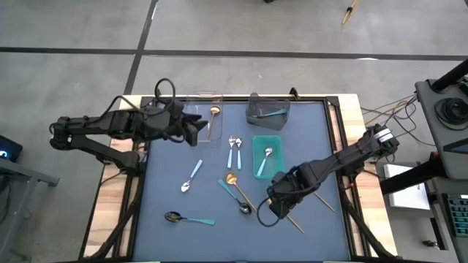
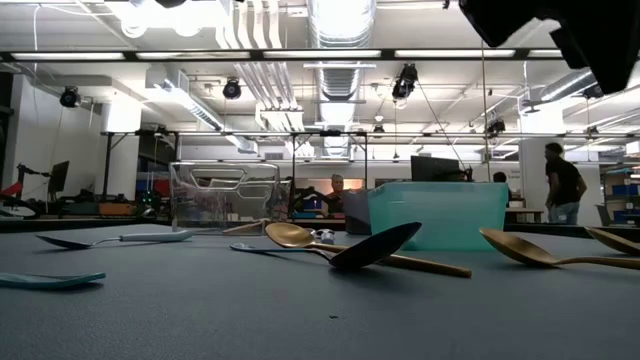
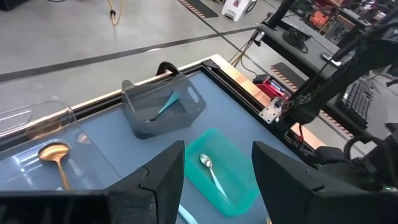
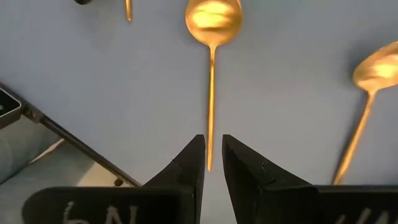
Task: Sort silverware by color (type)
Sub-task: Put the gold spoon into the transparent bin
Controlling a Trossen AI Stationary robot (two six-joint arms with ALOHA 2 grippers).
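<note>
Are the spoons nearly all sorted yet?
Not nearly. Each bin holds one: a gold spoon in the clear bin, a teal-handled spoon in the grey bin, a light-blue-handled spoon in the teal bin. The right gripper is at another gold spoon; the left gripper hovers open by the clear bin. Several loose spoons wait on the table.

Gold spoon (image 4: 212,25) looks like shiny polished metal, the surface (image 4: 93,74) under it is a matte blue mat. Clear bin (image 2: 222,195) is glossy see-through plastic, teal bin (image 3: 233,163) smooth plastic.

Two dark jointed arms; black wedge-shaped fingers (image 4: 189,163); white lettering.
</note>
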